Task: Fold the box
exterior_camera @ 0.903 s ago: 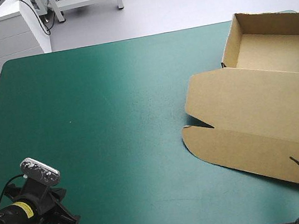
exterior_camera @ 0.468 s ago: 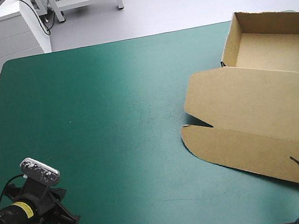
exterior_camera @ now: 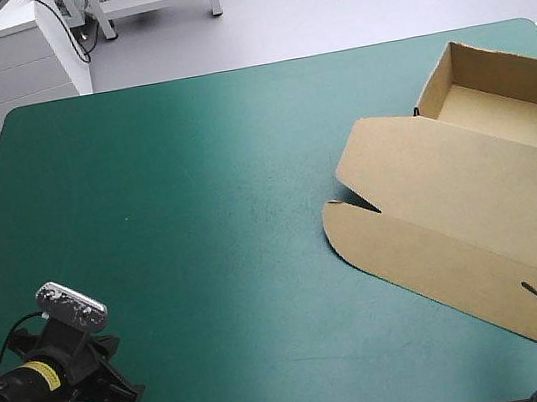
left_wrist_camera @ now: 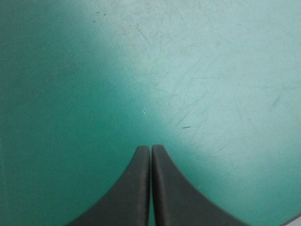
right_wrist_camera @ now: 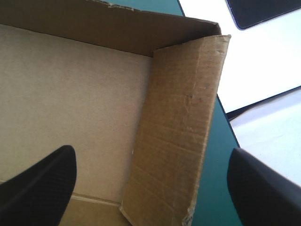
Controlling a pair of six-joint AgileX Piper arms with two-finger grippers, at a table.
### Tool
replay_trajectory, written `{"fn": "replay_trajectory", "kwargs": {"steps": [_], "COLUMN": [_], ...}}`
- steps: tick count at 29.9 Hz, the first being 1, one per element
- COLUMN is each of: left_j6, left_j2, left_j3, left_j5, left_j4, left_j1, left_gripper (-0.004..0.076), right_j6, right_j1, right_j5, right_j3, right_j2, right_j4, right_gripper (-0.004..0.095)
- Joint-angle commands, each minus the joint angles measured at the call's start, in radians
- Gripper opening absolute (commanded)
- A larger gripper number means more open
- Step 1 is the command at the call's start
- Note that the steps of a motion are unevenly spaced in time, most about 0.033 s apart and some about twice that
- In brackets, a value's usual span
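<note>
The brown box [exterior_camera: 469, 186] lies on the right part of the desk [exterior_camera: 193, 172], well apart from the left arm. Its open tray [exterior_camera: 497, 106] sits toward the far right corner with its walls raised, and part of it runs out of the high view on the right. The lid lies flat on the teal-green cover [exterior_camera: 159, 278] and spreads from the tray toward the near left. It ends in a long front flap [exterior_camera: 431, 273] with a rounded left corner, and a narrow slit is cut where flap and lid meet. The right pincer [right_wrist_camera: 151, 153] is at the tray, its black fingers set wide apart. One short wall [right_wrist_camera: 178, 132] of the tray stands upright between them, meeting a longer wall [right_wrist_camera: 94, 23] at a corner. One finger [right_wrist_camera: 37, 183] hangs inside, over the tray floor [right_wrist_camera: 70, 94]. The other [right_wrist_camera: 263, 188] is outside the wall, beyond a strip of the cover by the desk's edge. Neither finger can be seen touching the board. The left pincer [left_wrist_camera: 151, 148] is near the near left corner of the desk. Its two fingers are pressed together into one pointed arch, and only bare, lightly scratched cover lies ahead of it.
</note>
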Motion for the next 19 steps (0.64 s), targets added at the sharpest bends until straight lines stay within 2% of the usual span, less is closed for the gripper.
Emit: {"fn": "replay_trajectory", "kwargs": {"steps": [1, 3, 5, 8, 10, 12, 19], "left_j6": [-0.010, -0.010, -0.010, -0.010, -0.010, -0.010, -0.010], "left_j2": [0.001, 0.001, 0.001, 0.001, 0.001, 0.001, 0.001], "left_j3": [-0.024, -0.024, -0.024, -0.024, -0.024, -0.024, -0.024], "left_j5": [-0.064, -0.069, -0.071, -0.076, -0.075, -0.075, -0.083], "left_j4": [0.001, 0.001, 0.001, 0.001, 0.001, 0.001, -0.006], "left_j1": [0.000, 0.000, 0.000, 0.000, 0.000, 0.000, 0.000], "left_gripper": [-0.0008, -0.0008, -0.0008, -0.0008, -0.0008, -0.0008, -0.0008], "right_j6": [-0.003, -0.003, -0.013, -0.074, -0.133, -0.188, -0.241], "right_j1": [-0.006, -0.006, -0.006, -0.002, -0.002, 0.004, 0.131], "right_j5": [0.000, 0.018, 0.034, 0.070, 0.100, 0.129, 0.108], "right_j3": [-0.039, -0.039, -0.039, -0.039, -0.039, -0.039, 0.048], "right_j2": [-0.105, -0.131, -0.156, -0.190, -0.211, -0.228, -0.337], "right_j4": [0.018, 0.060, 0.114, 0.232, 0.341, 0.425, 0.401], "right_gripper": [0.0730, 0.0654, 0.0536, 0.0304, 0.0111, -0.0016, -0.0004]}}
